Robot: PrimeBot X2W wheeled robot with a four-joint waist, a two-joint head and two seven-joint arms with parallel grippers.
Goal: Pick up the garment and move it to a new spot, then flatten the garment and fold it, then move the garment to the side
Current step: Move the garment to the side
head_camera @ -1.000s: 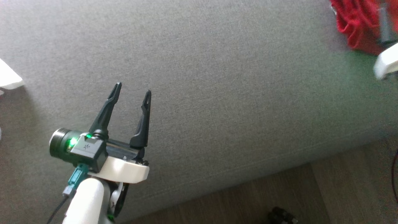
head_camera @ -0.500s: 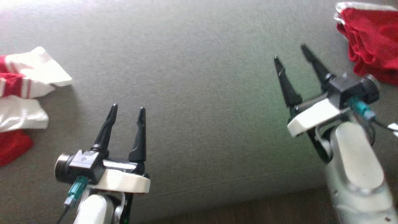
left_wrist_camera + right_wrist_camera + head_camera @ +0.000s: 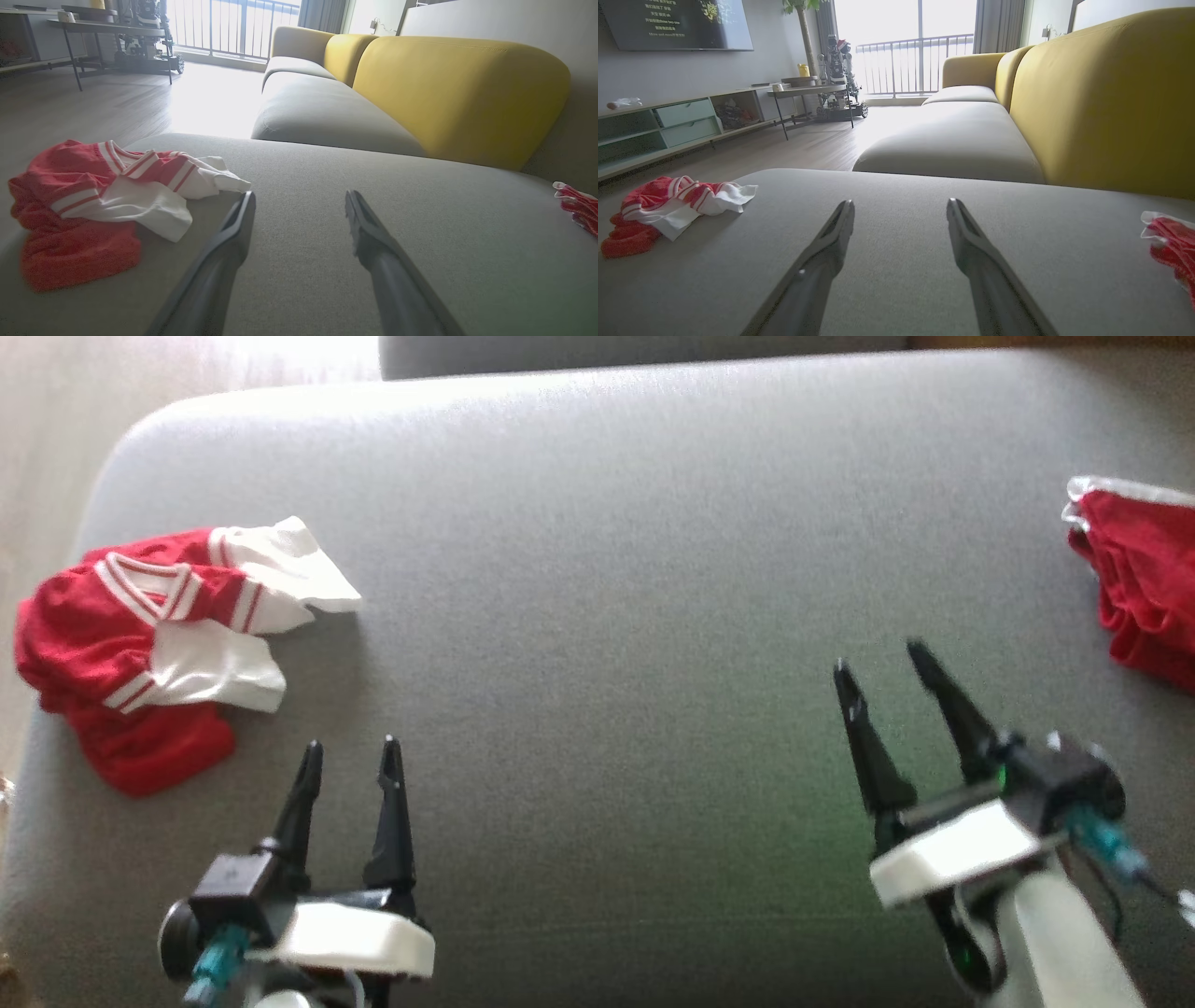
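Two claws, both spread wide, both empty. Left claw point(image 3: 351, 745) sits at 7 o'clock in the head view, fingers pointing to 12, over the bare grey cushion point(image 3: 597, 551). Right claw point(image 3: 878, 657) is at 4 o'clock, fingers tilted toward 11, nothing between them. Cannot tell if either one's tips touch the cushion.

Garment point(image 3: 140, 644) is at 9 o'clock, near the cushion's left edge. It is a crumpled heap, red with white sleeves and red-white striped trim, the white parts lying toward its 3 o'clock side. It lies toward 10 o'clock from the left claw's tips, with a gap between. In the left wrist view the white sleeve looks close to the left finger, but the head view shows them apart. In the right wrist view the garment is at 9 o'clock, well apart from that claw.

Red cloth point(image 3: 1139, 579) with a white edge is at 3 o'clock, bunched and cut by the frame, well apart from the garment. Yellow backrest point(image 3: 458, 93) is at 2 o'clock in the left wrist view. Wood floor point(image 3: 784, 144) lies beyond the cushion.
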